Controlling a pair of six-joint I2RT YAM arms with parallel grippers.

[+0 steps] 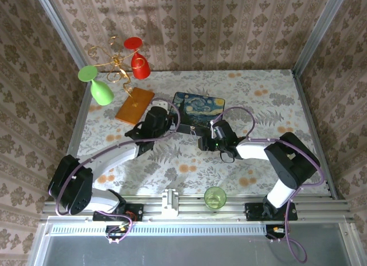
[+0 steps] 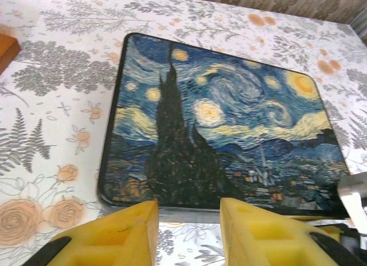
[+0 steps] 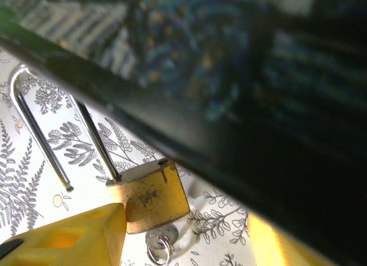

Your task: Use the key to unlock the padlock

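While right fingers (image 3: 74, 237) sit spread, one touching the padlock (image 3: 152, 194) by the box's (image 3: 229, 105) near edge, pulling back could drag it, dislodging the key (image 3: 157, 240). Left fingers (image 2: 114, 234) spread, empty.

No lettering, number or brand mark can be read anywhere. The painted box (image 2: 218, 122) carries only a swirling night-sky picture, and the padlock (image 3: 152, 194) face is too blurred.

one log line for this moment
padlock: shackle open | key: at padlock base | right gripper: open beside padlock | left gripper: open, empty
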